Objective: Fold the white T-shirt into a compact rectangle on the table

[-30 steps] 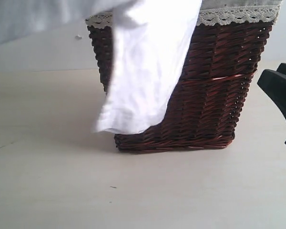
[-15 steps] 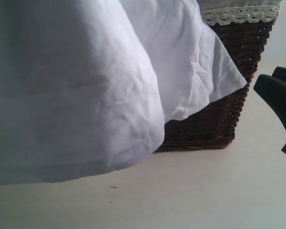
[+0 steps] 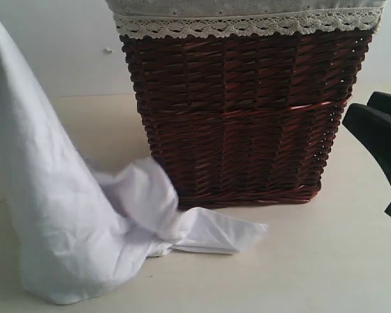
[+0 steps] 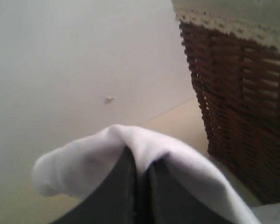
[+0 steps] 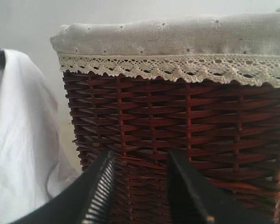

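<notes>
Shirt: we saw the soft white cotton T-shirt (image 3: pixel 65 222) held up at the left, its lower part crumpled on the bench.
Bench: the flat pale beige bench (image 3: pixel 313 267) carried an upright dark brown wicker basket (image 3: pixel 247 117), with the shirt just beside its foot.
Left gripper (image 4: pixel 139 161): it was pressed together, pinching a shirt fold.
Right gripper (image 5: pixel 141 161): it was spread, near the basket wall.
</notes>
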You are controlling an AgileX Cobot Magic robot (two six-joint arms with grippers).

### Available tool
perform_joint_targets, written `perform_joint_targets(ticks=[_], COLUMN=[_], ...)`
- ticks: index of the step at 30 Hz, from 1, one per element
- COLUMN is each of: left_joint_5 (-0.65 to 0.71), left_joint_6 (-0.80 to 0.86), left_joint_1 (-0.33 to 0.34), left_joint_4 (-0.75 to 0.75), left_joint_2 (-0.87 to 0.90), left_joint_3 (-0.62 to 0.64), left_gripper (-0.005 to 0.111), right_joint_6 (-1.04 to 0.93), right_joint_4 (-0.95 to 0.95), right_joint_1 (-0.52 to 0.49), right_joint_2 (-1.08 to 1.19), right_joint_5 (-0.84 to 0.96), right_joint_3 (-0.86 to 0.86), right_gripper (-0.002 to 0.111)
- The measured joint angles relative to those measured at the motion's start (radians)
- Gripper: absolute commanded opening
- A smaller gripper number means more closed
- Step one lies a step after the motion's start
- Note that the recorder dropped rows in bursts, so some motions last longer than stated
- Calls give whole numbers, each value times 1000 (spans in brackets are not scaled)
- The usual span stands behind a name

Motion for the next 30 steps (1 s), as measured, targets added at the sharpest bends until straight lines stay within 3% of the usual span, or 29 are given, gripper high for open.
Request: perform_joint_targets(ticks=[3,7,10,13,18,21,24,28,30], left_joint_5=[0,16,86,225,462,479,354,59,-126], left_joint_6=[-16,-22,-24,-24,-37,-44,-49,-50,-29], left_joint_1=[0,0,0,0,3,5,5,5,5], left_joint_4=[-2,-4,-4,-4,-6,-42,-64,-76,-88], left_joint_2=[54,149,196,203,154,113,84,80,80], left_joint_3=[41,92,111,113,113,96,69,34,24], left_gripper=[7,34,53,61,61,55,40,5,0], right_joint_6=[2,15,32,52,63,65,63,59,54], right_joint_4=[-4,-12,-59,-116,-143,-147,-163,-180,-180], right_joint_1=[0,0,0,0,0,0,0,0,0], right_joint_2=[0,0,13,69,203,297,390,504,557], right_joint_5=[-2,-2,-29,-100,-126,-124,-124,-124,-124], right_joint_3=[0,0,0,0,-43,-96,-154,-219,-249], right_gripper=[38,38,38,37,29,14,0,0,0])
